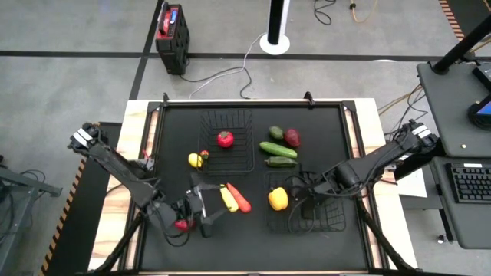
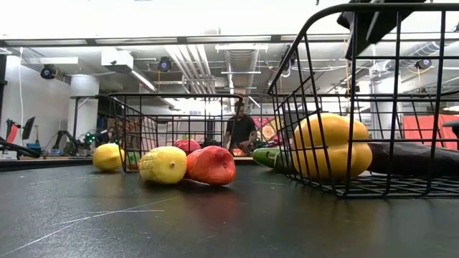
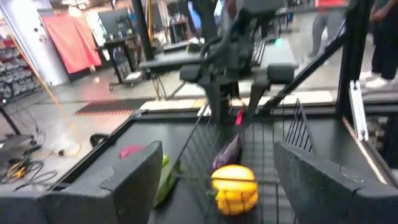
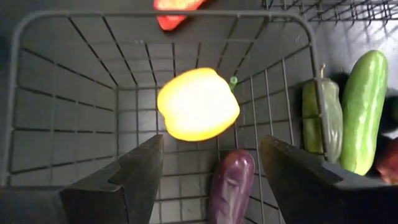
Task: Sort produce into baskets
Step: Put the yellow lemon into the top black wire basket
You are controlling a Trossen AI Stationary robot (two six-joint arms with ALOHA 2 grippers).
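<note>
I have the right gripper [image 4: 208, 180] hovering over the near basket [image 1: 334, 221], jaws wide apart and holding nothing. Under it lie a yellow pepper [image 4: 198, 103] and a purple eggplant [image 4: 230, 185], close to each other on the wire floor. The left gripper [image 3: 214, 186] sits at the near left of the mat [image 1: 176, 130], also spread open and empty, with a small red piece [image 1: 182, 225] just beside it.

These toys look light, hard and glossy, so I judge they will slip or roll if pinched off-centre. I would take the long ones across the middle and the round ones straight across their widest part.

My count: two baskets, the far basket [image 1: 245, 119] holding one tomato [image 1: 225, 139]. Loose on the mat I see a cucumber [image 1: 277, 149], a green pepper [image 1: 281, 162], a long yellow pepper, a long red pepper, a lemon [image 1: 195, 159], and a few smaller pieces I cannot name.
</note>
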